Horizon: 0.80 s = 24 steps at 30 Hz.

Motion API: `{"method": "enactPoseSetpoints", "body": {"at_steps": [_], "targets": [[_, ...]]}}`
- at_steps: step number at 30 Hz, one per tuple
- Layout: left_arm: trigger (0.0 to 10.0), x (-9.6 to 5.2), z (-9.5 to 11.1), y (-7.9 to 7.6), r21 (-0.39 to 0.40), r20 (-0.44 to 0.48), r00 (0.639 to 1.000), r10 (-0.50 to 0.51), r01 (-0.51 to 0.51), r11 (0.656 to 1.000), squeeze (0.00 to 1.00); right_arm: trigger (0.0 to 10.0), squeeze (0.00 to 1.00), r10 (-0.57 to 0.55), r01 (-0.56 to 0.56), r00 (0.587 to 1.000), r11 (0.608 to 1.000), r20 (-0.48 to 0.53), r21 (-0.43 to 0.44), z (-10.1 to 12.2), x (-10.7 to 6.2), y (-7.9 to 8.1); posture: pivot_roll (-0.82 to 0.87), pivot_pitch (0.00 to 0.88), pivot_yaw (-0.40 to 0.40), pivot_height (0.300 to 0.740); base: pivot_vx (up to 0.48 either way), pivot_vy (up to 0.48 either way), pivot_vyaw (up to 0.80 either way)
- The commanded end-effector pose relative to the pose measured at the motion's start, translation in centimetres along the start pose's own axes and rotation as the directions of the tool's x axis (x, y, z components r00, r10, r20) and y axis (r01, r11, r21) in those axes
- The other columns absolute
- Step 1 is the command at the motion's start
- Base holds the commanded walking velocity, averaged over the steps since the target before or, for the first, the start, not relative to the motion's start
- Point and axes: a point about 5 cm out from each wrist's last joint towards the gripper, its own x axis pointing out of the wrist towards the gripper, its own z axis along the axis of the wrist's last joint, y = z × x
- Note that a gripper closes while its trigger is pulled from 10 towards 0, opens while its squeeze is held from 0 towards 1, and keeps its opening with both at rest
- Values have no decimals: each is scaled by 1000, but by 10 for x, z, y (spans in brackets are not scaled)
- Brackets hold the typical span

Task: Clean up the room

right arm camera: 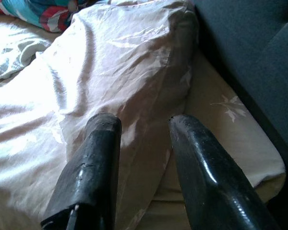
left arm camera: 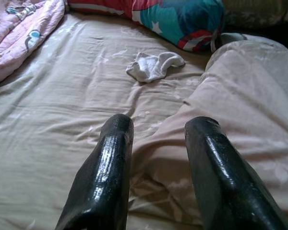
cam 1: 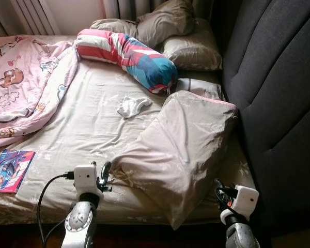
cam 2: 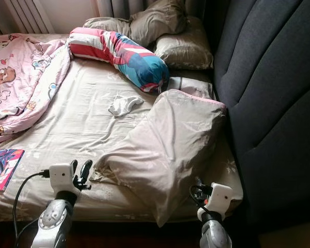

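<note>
A large beige pillow lies askew across the near right part of the bed, one corner drooping over the mattress edge and its far end close to the dark padded headboard. The robot appears to be at the start of tidying it, with both arms brought up to the pillow's near end and nothing yet lifted. The left hand hovers low at the pillow's left edge, its two black fingers parted about a finger's breadth and holding nothing; whether they brush the fabric cannot be told. The right hand sits at the pillow's right corner beside the headboard, fingers likewise parted and empty. The next move probably calls for each hand to close on a fold of the soft case, then lift together and carry the pillow toward the two pillows at the head of the bed. Further off lie a small white sock, a striped bolster, a pink blanket and a comic book near the mattress edge.
</note>
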Motion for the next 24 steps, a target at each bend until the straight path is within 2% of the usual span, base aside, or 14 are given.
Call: {"method": "enactPoseSetpoints", "body": {"at_steps": [1, 8, 11, 24], "targets": [[10000, 0, 1, -1, -13, -8, 1000, -4, 4, 1000, 0, 10000, 0, 6, -6, 1000, 1000, -11, 19, -3, -2, 4, -98, 175, -28, 740, 0, 0, 0], [10000, 2, 3, -1, -11, -7, 1000, -9, 9, 1000, 0, 10000, 0, -10, 10, 1000, 1000, -28, 19, -1, 1, 3, -94, 182, -31, 740, 142, 0, 0], [10000, 2, 4, -2, -14, -9, 1000, -12, 12, 1000, 0, 10000, 0, -25, 25, 999, 999, -25, 21, 0, 1, 1, -94, 186, -31, 740, 260, 0, -779], [10000, 3, 3, -4, -18, -27, 1000, -9, 9, 1000, 0, 10000, 0, -48, 48, 999, 999, -5, 14, 8, 6, -5, -91, 193, -32, 740, 306, 0, 0]]}}
